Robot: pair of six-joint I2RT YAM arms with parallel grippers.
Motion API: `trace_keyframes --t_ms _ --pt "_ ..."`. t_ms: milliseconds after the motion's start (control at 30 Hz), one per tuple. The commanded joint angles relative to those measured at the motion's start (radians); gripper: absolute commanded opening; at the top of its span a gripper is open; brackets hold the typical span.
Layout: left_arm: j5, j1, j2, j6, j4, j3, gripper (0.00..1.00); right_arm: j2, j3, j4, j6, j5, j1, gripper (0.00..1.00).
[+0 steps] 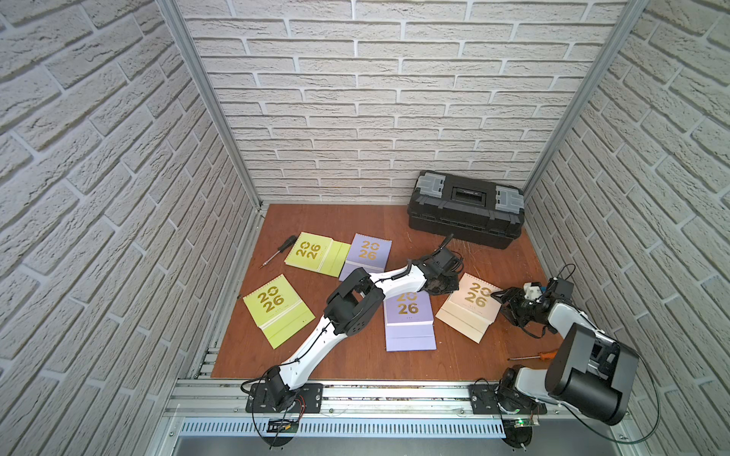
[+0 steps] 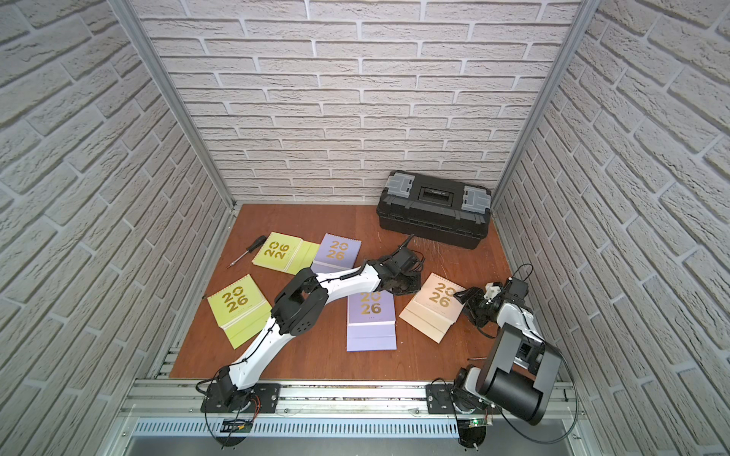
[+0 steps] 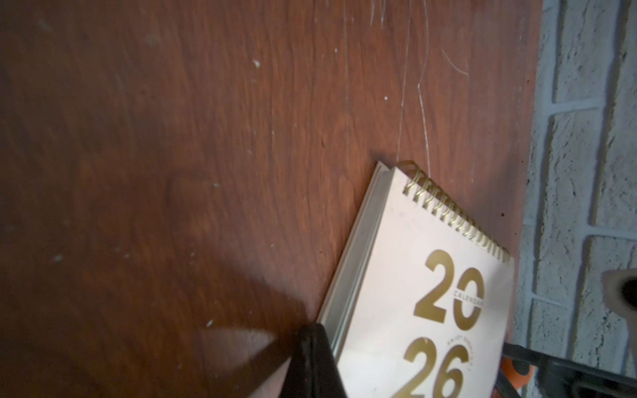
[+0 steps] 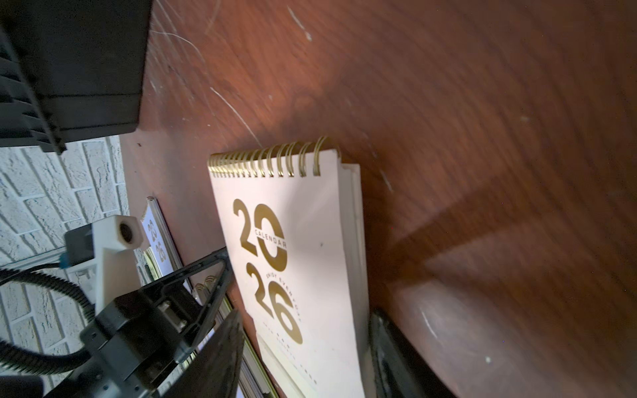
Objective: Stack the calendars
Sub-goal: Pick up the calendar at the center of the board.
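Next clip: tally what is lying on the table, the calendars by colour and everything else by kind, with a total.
Lime-green calendars: 2
Lavender calendars: 2
Beige calendar: 1
Black toolbox: 1
Screwdrivers, one black-handled and one orange-handled: 2
Total: 8 things in view, 5 of them calendars

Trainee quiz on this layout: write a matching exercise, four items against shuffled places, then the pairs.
1 toolbox
2 black screwdriver
3 orange screwdriver
4 beige calendar

A beside the far green calendar
B far right corner
C near edge, by the right arm
D right of the near lavender calendar

Pairs: 1-B, 2-A, 3-C, 4-D
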Motion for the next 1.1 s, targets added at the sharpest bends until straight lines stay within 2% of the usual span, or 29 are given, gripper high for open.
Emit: trace_keyframes --t_ms 0,233,433,800,900,1067 --pt "0.047 -0.025 0.038 -0.004 0.020 0.014 0.00 -0.036 0.024 0.015 0.030 -0.131 0.016 0.59" --pt "0.041 -0.023 0.024 0.002 0.017 0.003 0.00 -0.038 0.031 0.021 0.035 -0.146 0.016 0.57" --pt "0.041 -0.018 0.021 -0.002 0.029 -0.012 0.00 -0.039 0.012 0.118 0.094 -0.244 0.023 0.54" --pt "0.042 -0.017 0.015 -0.001 0.034 -0.019 0.00 -0.007 -0.011 0.234 0.172 -0.312 0.059 0.49" --pt "0.042 -0.016 0.011 -0.001 0.036 -0.025 0.00 -0.010 -0.002 0.205 0.159 -0.286 0.062 0.46" --pt "0.035 -0.011 -0.008 -0.003 0.050 -0.053 0.00 -0.042 0.031 0.078 0.084 -0.171 0.063 0.40"
